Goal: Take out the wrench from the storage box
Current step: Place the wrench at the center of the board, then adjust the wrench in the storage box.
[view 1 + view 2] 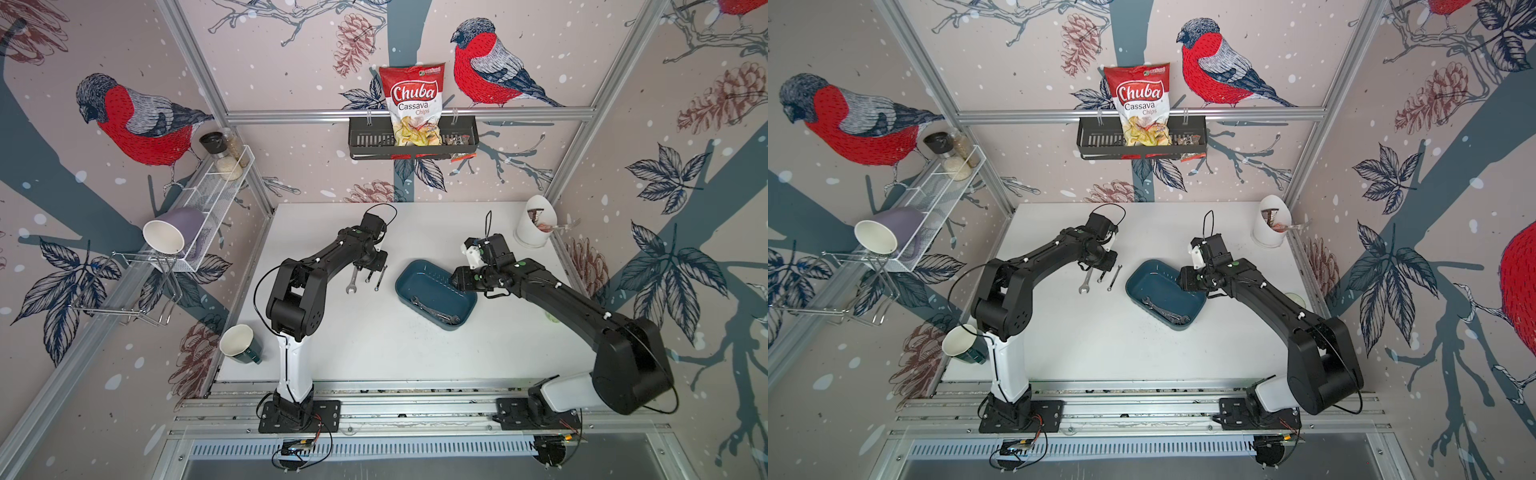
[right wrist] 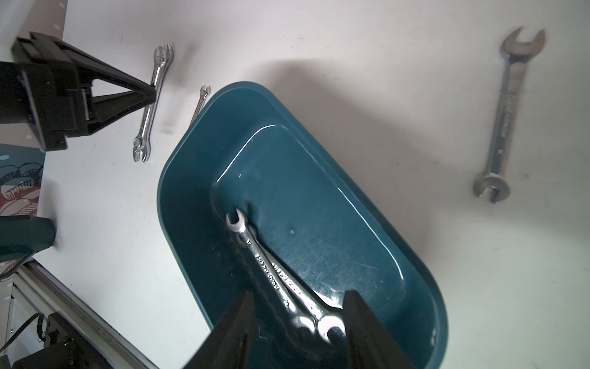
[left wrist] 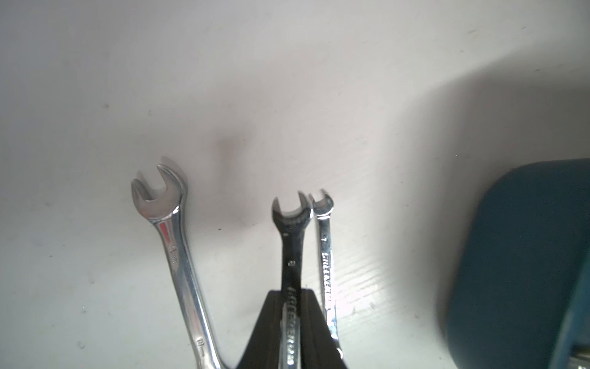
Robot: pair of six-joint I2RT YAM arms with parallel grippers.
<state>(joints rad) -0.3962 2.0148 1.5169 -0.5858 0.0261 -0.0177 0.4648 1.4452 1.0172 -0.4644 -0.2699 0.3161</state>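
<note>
Spanning the middle of the scene, the white desk [image 1: 374,345] carried everything that mattered. On it, toward the right arm's side, sat the storage box [image 1: 419,272], a shallow teal tub set at an angle to the desk's edges. Two wrenches in the box [image 2: 271,271] lay side by side along one long wall, their shafts touching and their ring ends crossed near a corner.

The right tool [image 2: 298,329] hung over that corner of the storage box [image 2: 178,191]. Its two dark fingers stood spread on either side of the wrenches' ring ends, and in the right wrist view neither finger could be seen pressing the metal.

The left tool [image 3: 292,314] was down at the desk, well apart from the box on the left arm's side. Its fingers were pressed together on the shaft of the held wrench [image 3: 290,249], a dark-looking spanner whose open end pointed away from the tool. Whether that wrench rested on the desk or was slightly lifted could not be told.

Just beside the held wrench lay the large wrench [image 3: 178,255] on one side and the thin wrench [image 3: 325,255] on the other, all three roughly parallel. The thin one lay nearest the box's rim. A further wrench, the double open-ended wrench [image 2: 507,118], lay alone on the desk on the box's other side.
</note>
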